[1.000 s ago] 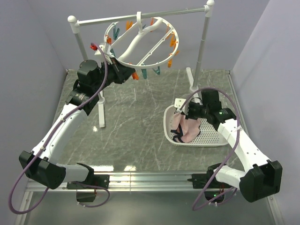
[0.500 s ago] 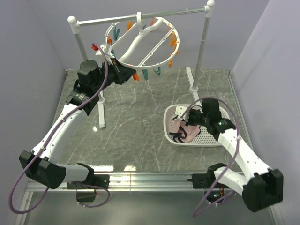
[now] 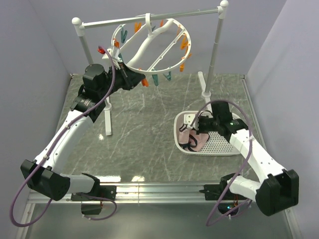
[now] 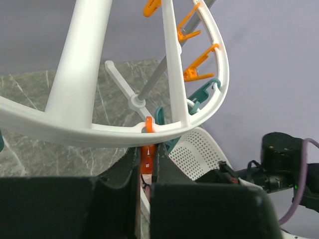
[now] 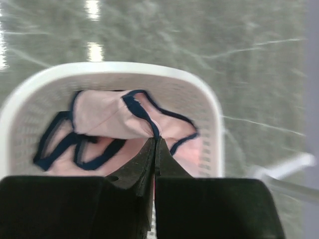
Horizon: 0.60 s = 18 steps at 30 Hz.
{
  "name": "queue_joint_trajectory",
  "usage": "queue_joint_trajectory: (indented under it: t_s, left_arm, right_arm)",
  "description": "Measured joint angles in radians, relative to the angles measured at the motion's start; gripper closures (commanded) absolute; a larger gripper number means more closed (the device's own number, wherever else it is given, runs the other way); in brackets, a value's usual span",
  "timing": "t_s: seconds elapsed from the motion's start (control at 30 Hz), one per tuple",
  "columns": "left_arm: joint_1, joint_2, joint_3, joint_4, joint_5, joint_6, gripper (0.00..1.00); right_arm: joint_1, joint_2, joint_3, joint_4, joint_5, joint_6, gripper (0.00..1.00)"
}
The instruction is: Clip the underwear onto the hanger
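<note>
The underwear (image 5: 104, 117), pale pink with navy edging, lies bunched in the white perforated basket (image 5: 114, 69). My right gripper (image 5: 156, 142) is shut on a raised fold of its navy edge. From above, the right gripper (image 3: 196, 127) sits low over the basket's left half, on the underwear (image 3: 191, 139). The hanger (image 3: 149, 45), a white ring with orange and teal clips, hangs tilted from the rail. My left gripper (image 4: 147, 162) is shut on an orange clip (image 4: 147, 149) under the ring's near rim; in the top view the left gripper (image 3: 138, 78) is at the ring's lower left edge.
The white rail stand (image 3: 149, 17) spans the back of the table on two poles, and the left pole's foot (image 3: 107, 127) stands close to my left arm. The basket (image 3: 222, 144) sits at the right, near the right pole's foot (image 3: 204, 84). Grey walls close in on both sides.
My right gripper has swung down and slightly left over the basket, still pinching the underwear, which has gone from hanging stretched to bunched. The left arm and hanger have not moved.
</note>
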<state>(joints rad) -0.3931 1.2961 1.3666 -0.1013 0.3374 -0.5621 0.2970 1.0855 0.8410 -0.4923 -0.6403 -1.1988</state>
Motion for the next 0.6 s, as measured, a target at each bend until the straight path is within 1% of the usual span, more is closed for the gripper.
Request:
queue_joint_trajectory:
  t_s: [0.1,0.17,0.2,0.23,0.27,0.3,0.33,0.37,0.43,0.53,0.6]
  left_arm:
    - [0.001,0.0,0.0,0.0,0.005,0.0,1.0]
    - [0.001,0.0,0.0,0.0,0.006,-0.001,1.0]
    - [0.001,0.001,0.0,0.0,0.006,-0.001,1.0]
    - [0.001,0.002,0.0,0.001,0.006,-0.002,1.0]
    - [0.001,0.003,0.0,0.002,0.006,-0.002,1.0]
    - [0.001,0.005,0.0,0.003,0.006,-0.002,1.0]
    - [0.001,0.006,0.0,0.003,0.006,-0.002,1.0]
    - [0.001,0.007,0.0,0.005,0.006,-0.002,1.0]
    - [0.001,0.01,0.0,0.006,0.006,-0.003,1.0]
    - [0.001,0.012,0.0,0.006,0.006,-0.003,1.0]
    - [0.001,0.012,0.0,0.006,0.006,-0.003,1.0]
  right_arm:
    - [0.016,0.069,0.039,-0.098,-0.033,-0.015,1.0]
    - [0.035,0.101,0.05,-0.124,-0.054,-0.01,1.0]
    - [0.048,0.116,0.051,-0.125,-0.062,-0.003,0.95]
    - [0.058,0.125,0.051,-0.124,-0.066,0.005,0.88]
    - [0.068,0.134,0.051,-0.122,-0.069,0.014,0.67]
    - [0.074,0.142,0.051,-0.117,-0.069,0.026,0.55]
    - [0.079,0.15,0.051,-0.111,-0.07,0.042,0.48]
    - [0.084,0.158,0.051,-0.098,-0.068,0.061,0.36]
    - [0.085,0.163,0.051,-0.074,-0.05,0.108,0.34]
    - [0.075,0.151,0.051,-0.027,-0.016,0.207,0.34]
    - [0.06,0.132,0.051,-0.016,0.0,0.275,0.4]
